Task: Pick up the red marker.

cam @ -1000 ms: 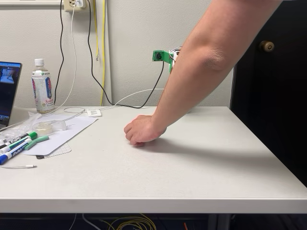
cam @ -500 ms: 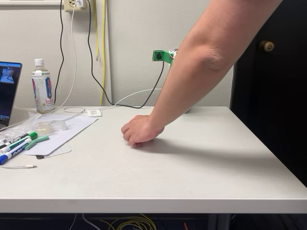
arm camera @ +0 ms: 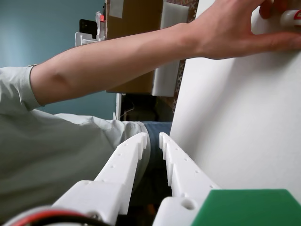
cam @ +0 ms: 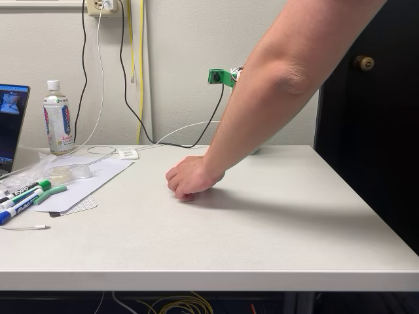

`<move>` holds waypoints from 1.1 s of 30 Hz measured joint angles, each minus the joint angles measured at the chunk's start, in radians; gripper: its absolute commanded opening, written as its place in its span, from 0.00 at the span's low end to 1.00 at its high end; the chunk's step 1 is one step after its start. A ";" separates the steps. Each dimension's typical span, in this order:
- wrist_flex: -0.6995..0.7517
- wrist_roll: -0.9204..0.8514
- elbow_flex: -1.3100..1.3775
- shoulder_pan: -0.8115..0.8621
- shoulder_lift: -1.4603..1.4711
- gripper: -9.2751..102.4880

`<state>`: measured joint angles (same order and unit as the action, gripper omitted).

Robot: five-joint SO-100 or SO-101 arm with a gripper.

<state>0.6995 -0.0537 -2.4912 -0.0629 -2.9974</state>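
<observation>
White pincer (arm camera: 153, 137) fingers sit at the bottom of the wrist view with only a narrow slit between their toothed edges, nothing held in them, their tips poking out past the bench edge towards a person's lap.

At the top right corner of that view the red marker (arm camera: 290, 17) shows as a white barrel end with a bit of red label, lying on the bench (arm camera: 235, 127) under a person's hand (arm camera: 235, 30), whose fingers curl over it. In the fixed view the same hand (cam: 190, 178) rests knuckles-down near the middle of the bench (cam: 262, 222), closed so that I cannot see the marker inside it; the bare forearm (cam: 275, 85) slants up from the hand to the top right of the picture.

Well left of the hand, at the bench's left edge, lie several green-capped markers (cam: 39, 191) and a blue-capped marker (cam: 13, 213) on a white sheet (cam: 91, 180), with a clear tape roll (cam: 65, 174) just behind them. Farther back from the hand on that side stands a plastic bottle (cam: 57, 120), upright, beside a laptop screen (cam: 13, 124). Behind the hand, above the bench's back edge, my own green wrist camera mount shows on my arm, which is mostly hidden by the person's arm.
</observation>
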 measured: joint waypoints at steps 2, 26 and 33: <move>0.002 0.000 0.000 0.000 0.000 0.13; 0.129 -0.094 0.261 0.052 0.304 0.13; 0.293 -0.268 0.468 0.156 0.373 0.13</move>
<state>0.9925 -0.3221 -2.0233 0.0936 -2.6246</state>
